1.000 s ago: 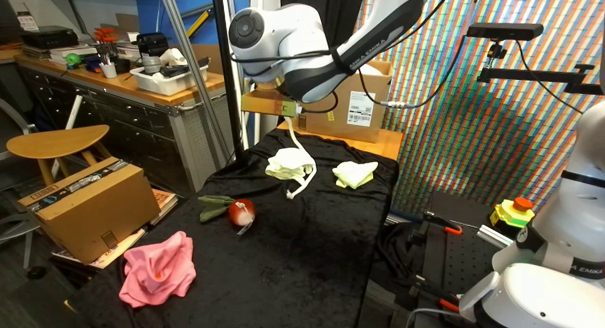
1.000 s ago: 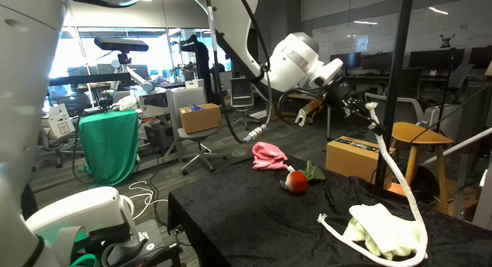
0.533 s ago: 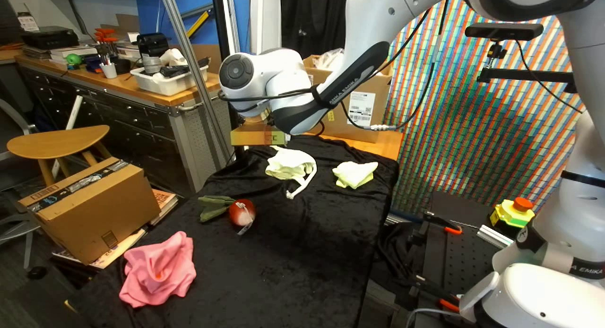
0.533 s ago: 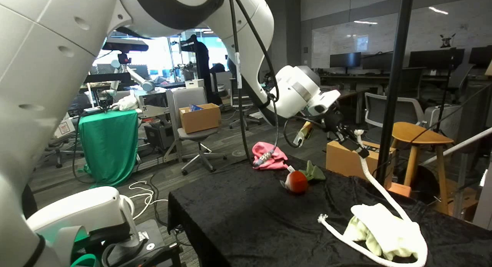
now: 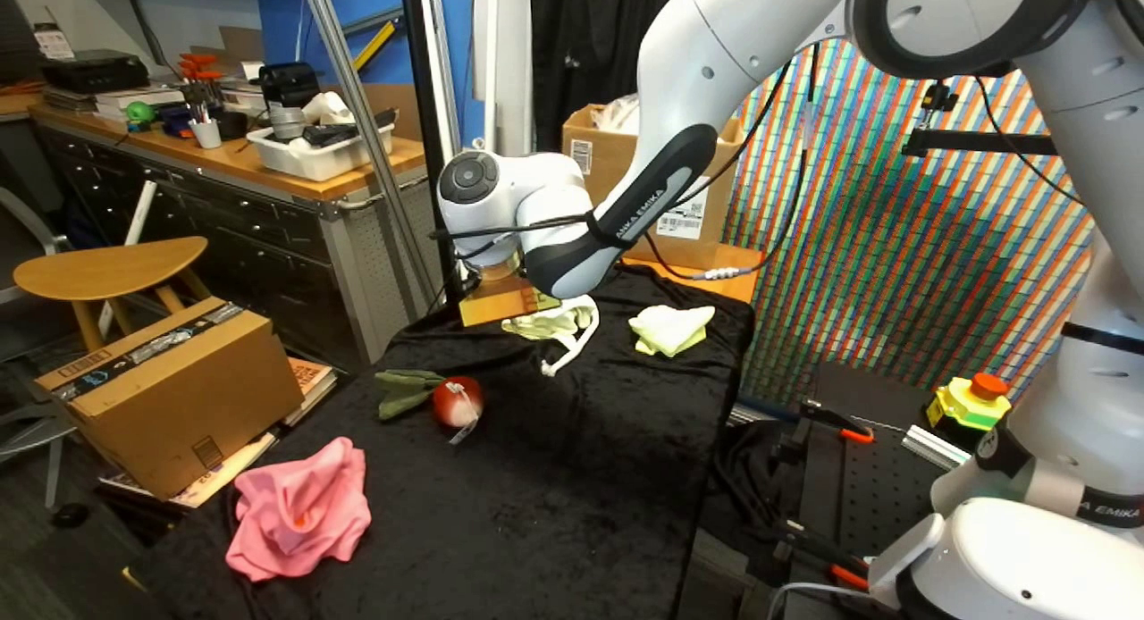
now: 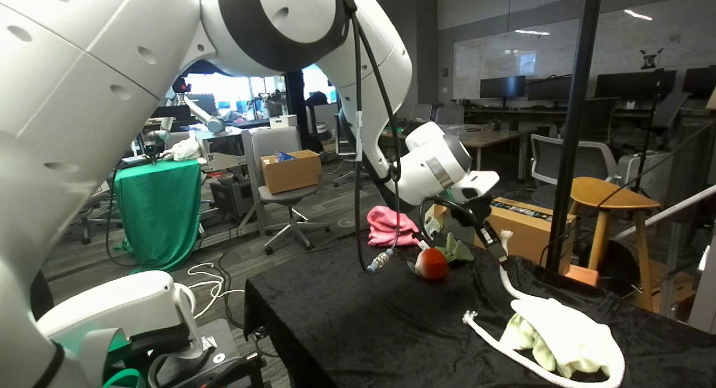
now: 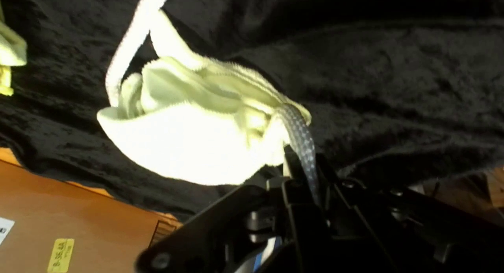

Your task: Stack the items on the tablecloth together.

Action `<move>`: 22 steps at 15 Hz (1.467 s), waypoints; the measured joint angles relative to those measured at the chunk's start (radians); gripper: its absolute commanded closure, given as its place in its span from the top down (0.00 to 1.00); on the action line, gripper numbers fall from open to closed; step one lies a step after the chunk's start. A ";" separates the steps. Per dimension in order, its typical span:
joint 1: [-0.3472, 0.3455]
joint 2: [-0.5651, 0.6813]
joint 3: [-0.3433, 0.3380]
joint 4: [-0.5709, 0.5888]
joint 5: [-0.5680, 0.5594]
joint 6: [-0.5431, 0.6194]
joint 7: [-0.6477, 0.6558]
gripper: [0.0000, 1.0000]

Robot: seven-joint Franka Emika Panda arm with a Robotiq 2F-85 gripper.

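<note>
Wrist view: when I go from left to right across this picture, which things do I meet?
Pale yellow-green cloth cut off by the left edge, small yellow printed sticker, crumpled whitish cloth, black two-fingered gripper. The white braided rope is left out: it overlaps the last two.

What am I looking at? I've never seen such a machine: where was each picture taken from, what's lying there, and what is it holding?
The big white jointed thing is a robot arm; at its tip is a gripper, which pinches things.

Both exterior views come from cameras standing apart from it, in different places. The wrist view comes from a camera on the arm itself, so the gripper looms large at the bottom.

A black tablecloth is spread out; on it lie a pink rag, a red ball, a yellowish cloth and a whitish cloth. The gripper is shut on a rope near one end; the rest bends round the whitish cloth, its far end resting on the tablecloth.
</note>
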 measured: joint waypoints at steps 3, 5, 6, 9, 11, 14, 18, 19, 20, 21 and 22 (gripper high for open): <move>-0.030 0.007 0.001 -0.058 0.150 0.030 -0.187 0.10; -0.050 0.007 0.000 -0.094 0.265 0.031 -0.316 0.10; -0.057 0.008 -0.002 -0.108 0.322 0.031 -0.374 0.11; -0.060 0.009 -0.025 -0.133 0.480 0.029 -0.513 0.44; -0.058 0.009 -0.042 -0.142 0.562 0.028 -0.581 0.60; -0.051 0.005 -0.064 -0.153 0.646 0.028 -0.655 0.82; -0.028 -0.032 -0.109 -0.173 0.687 0.030 -0.686 1.00; -0.018 -0.050 -0.126 -0.181 0.687 0.031 -0.686 1.00; -0.007 -0.071 -0.147 -0.190 0.687 0.031 -0.685 1.00; 0.003 -0.095 -0.168 -0.200 0.686 0.031 -0.685 1.00; 0.012 -0.121 -0.189 -0.211 0.684 0.031 -0.684 1.00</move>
